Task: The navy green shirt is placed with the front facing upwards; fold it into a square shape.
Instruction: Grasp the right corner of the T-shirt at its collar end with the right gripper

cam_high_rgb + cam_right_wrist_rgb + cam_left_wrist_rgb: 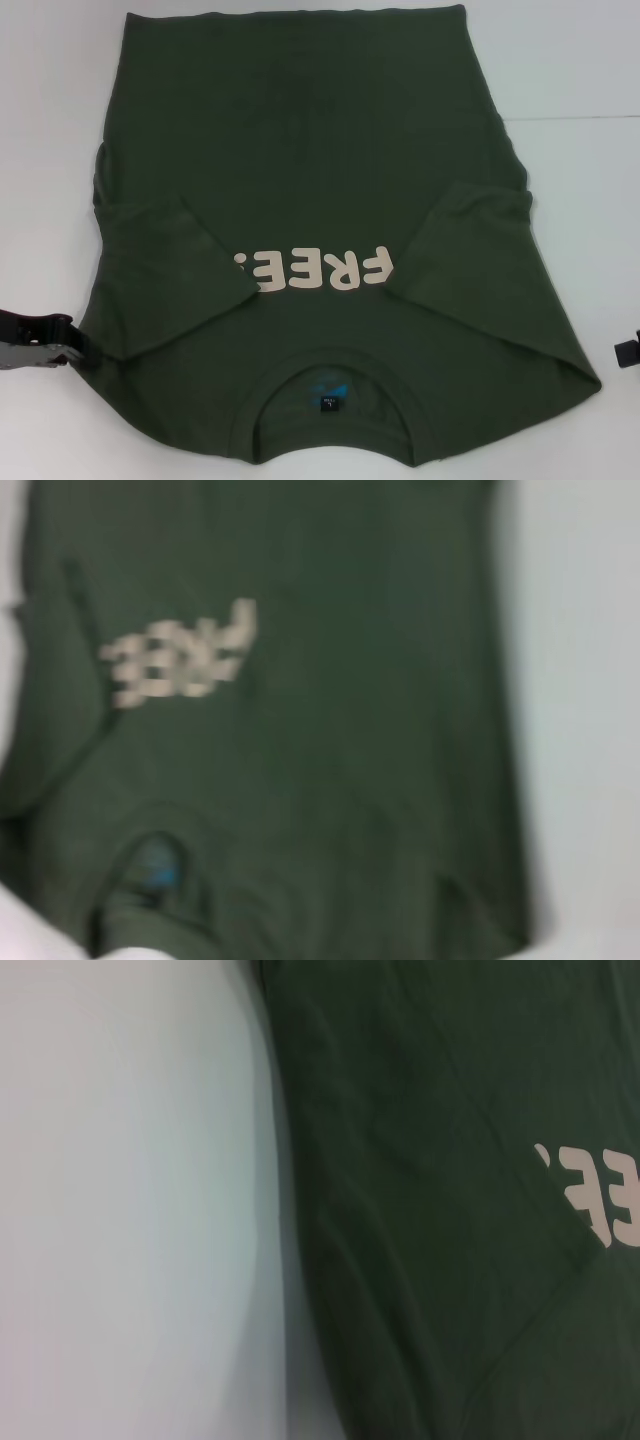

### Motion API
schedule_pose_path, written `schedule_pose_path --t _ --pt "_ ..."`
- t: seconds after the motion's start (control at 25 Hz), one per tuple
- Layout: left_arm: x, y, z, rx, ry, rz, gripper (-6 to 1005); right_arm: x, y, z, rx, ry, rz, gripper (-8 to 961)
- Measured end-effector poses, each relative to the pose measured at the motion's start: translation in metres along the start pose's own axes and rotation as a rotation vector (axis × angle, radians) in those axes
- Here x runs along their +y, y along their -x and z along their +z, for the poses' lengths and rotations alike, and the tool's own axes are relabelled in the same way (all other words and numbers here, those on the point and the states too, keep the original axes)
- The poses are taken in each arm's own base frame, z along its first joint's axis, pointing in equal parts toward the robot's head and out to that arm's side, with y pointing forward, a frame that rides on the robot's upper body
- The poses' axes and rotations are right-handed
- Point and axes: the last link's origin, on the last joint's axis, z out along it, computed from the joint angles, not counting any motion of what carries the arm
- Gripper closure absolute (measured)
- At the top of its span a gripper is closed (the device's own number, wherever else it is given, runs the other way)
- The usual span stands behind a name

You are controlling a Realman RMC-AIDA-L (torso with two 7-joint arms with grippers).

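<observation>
Navy green shirt [300, 180] flat on table [570, 70], sleeves folded inward. Left gripper [40, 342] at shirt's edge, right gripper [629, 350] alongside; fingers impossible to tell.

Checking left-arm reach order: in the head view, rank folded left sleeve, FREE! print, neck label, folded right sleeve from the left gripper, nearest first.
From the left gripper, at the shirt's left edge:
1. Folded left sleeve, just beside it.
2. FREE! print, centre chest.
3. Neck label, inside the collar; close to the print's rank.
4. Folded right sleeve, far side.
</observation>
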Motion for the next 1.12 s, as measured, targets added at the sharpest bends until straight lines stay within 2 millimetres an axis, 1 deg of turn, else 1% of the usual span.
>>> schedule_pose_path --t 0.24,0.4,0.8,1.12 --pt "0.002 -0.002 -0.001 0.002 0.01 0.0 948 0.002 0.011 0.003 0.003 -0.063 -0.013 224" --pt "0.003 -0.001 -0.001 0.0 0.018 0.0 948 0.003 0.015 0.01 -0.009 -0.079 -0.017 224" --pt "0.004 -0.002 -0.001 0.006 0.024 -0.001 947 0.007 0.013 0.026 0.014 -0.087 -0.032 225" --pt "0.004 -0.002 -0.001 0.007 0.025 -0.004 947 0.008 0.01 0.034 0.031 -0.08 -0.035 225"
